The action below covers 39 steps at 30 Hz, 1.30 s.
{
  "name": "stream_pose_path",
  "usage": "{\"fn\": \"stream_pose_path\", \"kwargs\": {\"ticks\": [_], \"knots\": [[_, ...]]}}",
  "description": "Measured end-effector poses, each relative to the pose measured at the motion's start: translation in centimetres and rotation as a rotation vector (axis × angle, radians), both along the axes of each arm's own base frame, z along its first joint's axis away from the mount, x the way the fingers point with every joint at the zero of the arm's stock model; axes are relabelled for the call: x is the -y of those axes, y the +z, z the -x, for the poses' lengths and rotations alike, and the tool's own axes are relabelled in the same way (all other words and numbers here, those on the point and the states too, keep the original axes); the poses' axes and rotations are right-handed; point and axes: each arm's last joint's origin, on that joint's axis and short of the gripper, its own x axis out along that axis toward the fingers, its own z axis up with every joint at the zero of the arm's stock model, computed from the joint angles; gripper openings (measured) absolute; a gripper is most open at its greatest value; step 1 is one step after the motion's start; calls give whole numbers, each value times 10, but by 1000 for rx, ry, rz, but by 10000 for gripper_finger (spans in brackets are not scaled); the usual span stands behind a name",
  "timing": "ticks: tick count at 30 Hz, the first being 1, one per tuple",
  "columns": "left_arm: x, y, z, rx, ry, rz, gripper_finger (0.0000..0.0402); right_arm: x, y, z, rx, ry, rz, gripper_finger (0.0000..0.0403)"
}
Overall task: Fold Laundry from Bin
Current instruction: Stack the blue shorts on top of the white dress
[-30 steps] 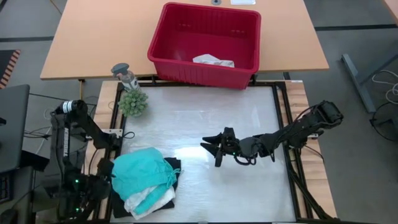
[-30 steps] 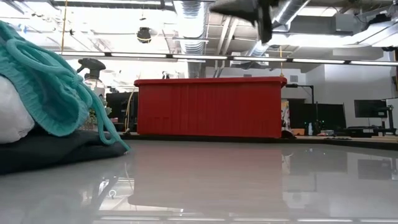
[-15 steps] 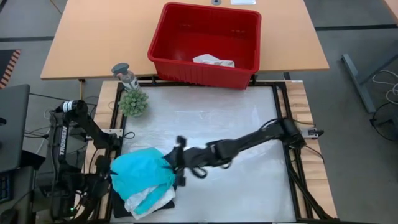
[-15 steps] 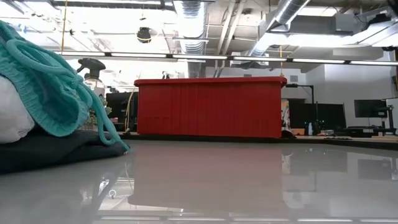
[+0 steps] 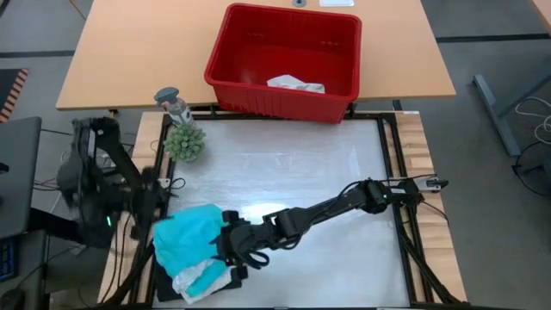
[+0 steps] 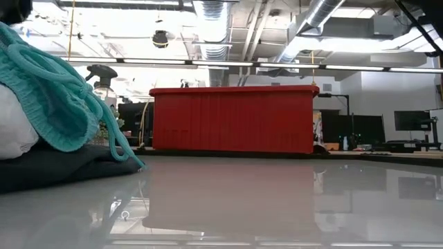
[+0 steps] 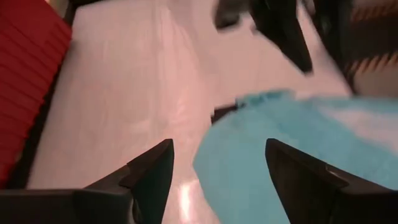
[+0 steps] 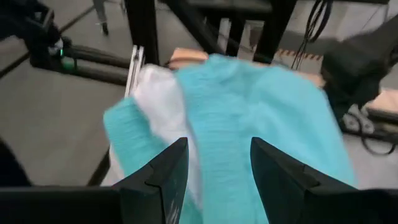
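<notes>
A teal garment (image 5: 188, 243) lies on top of a small pile at the near left corner of my pale table (image 5: 293, 164), a white lacy piece (image 5: 203, 277) showing beneath it and a black one (image 6: 48, 169) at the bottom. My right claw (image 5: 231, 250) reaches across the table to the pile's inner edge, its fingers (image 8: 155, 177) parted with the teal cloth straight ahead of them; I cannot tell whether they touch it, and nothing is gripped between them. My left claw (image 7: 214, 171) hangs by the table's left edge, fingers spread and empty, looking over the teal cloth and the bare tabletop.

A second ago my right claw hovered over the middle of the table, well away from the pile; half a second ago it had stretched to the pile's edge, and now it is lower and closer in. My left arm, folded low beside the table before, has swung upward and shows blurred.

The red bin (image 5: 331, 103) stands at the far side on the wooden table (image 5: 129, 60), one white garment (image 5: 294, 83) lying inside it. A small green plant (image 5: 184, 142) and a spray bottle (image 5: 173, 103) stand near the pale table's far left corner.
</notes>
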Motion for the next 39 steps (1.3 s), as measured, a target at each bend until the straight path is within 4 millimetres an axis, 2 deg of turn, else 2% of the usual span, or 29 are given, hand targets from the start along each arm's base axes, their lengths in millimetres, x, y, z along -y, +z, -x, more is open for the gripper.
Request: {"fn": "stream_pose_path", "kwargs": {"ticks": [6,9,12,16,19,22,28,30,35,39], "knots": [[-46,15,16,117,91,204,238,3,3,-7,79,0,-2,198],[-57,17,21,141,105,244,238,5,-2,-12,104,16,10,198],[-61,18,23,156,139,277,238,3,-17,-20,113,48,19,198],[-52,15,20,74,105,305,238,0,-36,-27,101,45,10,198],[-42,10,15,1,97,261,238,0,-39,-28,98,40,-8,194],[-34,5,10,-47,112,199,238,-1,-52,-32,78,35,-11,186],[-18,0,0,-82,127,127,238,-7,-96,-43,44,58,-54,178],[-14,-1,-2,-95,130,122,238,-10,-105,-44,32,43,-47,179],[-10,-3,-5,-103,149,125,238,-10,-106,-43,21,10,-67,169],[-9,-3,-5,-103,166,142,238,-10,-99,-44,33,9,-71,118]]}}
